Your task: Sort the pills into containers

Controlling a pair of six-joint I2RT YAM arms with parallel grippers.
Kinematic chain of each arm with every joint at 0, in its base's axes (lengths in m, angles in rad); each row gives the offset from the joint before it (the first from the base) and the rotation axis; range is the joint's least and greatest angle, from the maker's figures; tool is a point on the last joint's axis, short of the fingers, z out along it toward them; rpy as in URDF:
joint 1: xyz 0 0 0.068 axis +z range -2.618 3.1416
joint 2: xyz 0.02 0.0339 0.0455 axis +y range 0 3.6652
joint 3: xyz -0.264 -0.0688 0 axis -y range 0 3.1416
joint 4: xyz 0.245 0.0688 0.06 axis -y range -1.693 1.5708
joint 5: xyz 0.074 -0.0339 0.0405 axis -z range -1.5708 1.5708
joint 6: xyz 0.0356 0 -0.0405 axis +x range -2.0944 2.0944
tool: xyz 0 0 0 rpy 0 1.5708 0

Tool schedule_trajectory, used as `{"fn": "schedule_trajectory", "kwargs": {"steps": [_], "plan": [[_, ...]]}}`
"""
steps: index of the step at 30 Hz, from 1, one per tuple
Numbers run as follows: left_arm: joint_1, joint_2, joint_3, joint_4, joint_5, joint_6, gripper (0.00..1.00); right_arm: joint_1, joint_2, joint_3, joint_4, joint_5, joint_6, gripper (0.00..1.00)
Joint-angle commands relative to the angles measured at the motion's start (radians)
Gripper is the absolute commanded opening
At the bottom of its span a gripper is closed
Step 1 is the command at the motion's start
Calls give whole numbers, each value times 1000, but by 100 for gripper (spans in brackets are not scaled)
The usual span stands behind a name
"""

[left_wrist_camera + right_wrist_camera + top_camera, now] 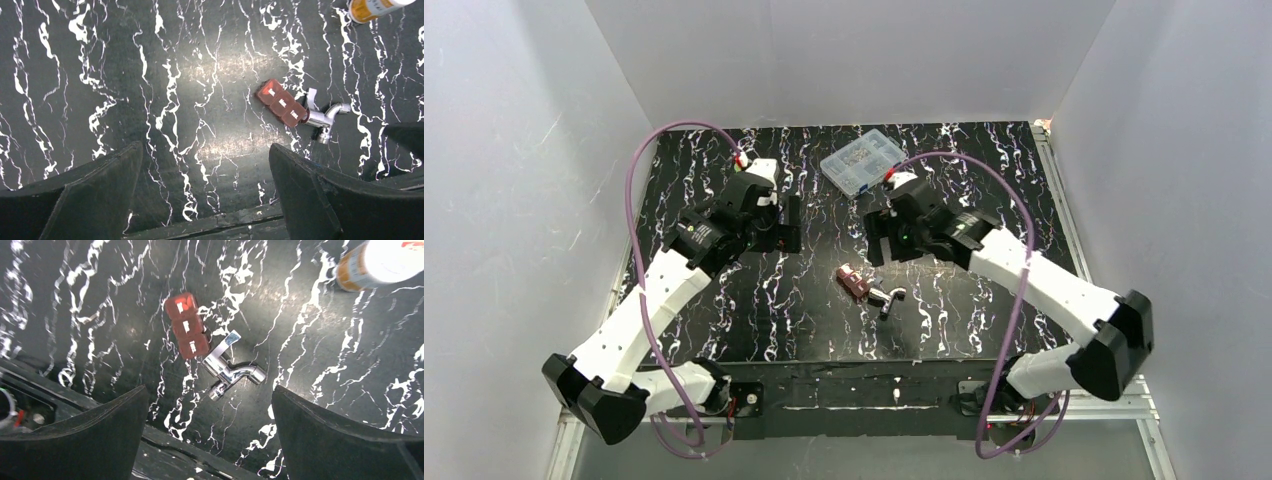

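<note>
Amber bottle [380, 262] with a white cap shows only in the wrist views, cut by the frame edge in both. I cannot pick it out from overhead.

Left gripper [786, 235]: jaws spread wide, nothing between them, hanging over bare table [984, 320], left of centre. From its own camera the left gripper [205, 165] looks straight down on the black, white-veined surface.

Right gripper [879, 240]: also wide open and holding nothing, hanging right of centre and facing the left one across a gap. Its own view has the right gripper [210, 400] just above the clutter.

Near side of that gap, mid-table: a red pill box [854, 283] of three joined compartments, each with a white mark. A chrome tap [889, 297] lies touching its right end, or just beside it; I cannot tell which.

The bottle sits well apart from the tap, apparently upright.

Far centre: a clear compartment organiser [862, 162] with small contents I cannot make out.
</note>
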Motion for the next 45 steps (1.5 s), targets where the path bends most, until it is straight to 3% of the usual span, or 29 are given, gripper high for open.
{"fn": "schedule_trajectory", "kwargs": {"steps": [1, 10, 22, 38, 45], "plan": [[36, -40, -49, -4, 19, -58, 98, 66, 97, -10, 25, 21, -39, 98], [116, -60, -138, -18, 48, -118, 98, 125, 310, 18, 89, 0, -97, 85], [185, -79, -172, -14, 98, -128, 98, 126, 454, 63, 154, -40, -170, 70], [204, -75, -172, -14, 132, -121, 98, 128, 570, 158, 143, -50, -187, 70], [210, -71, -167, -16, 145, -120, 98, 129, 596, 163, 147, -51, -186, 62]]}}
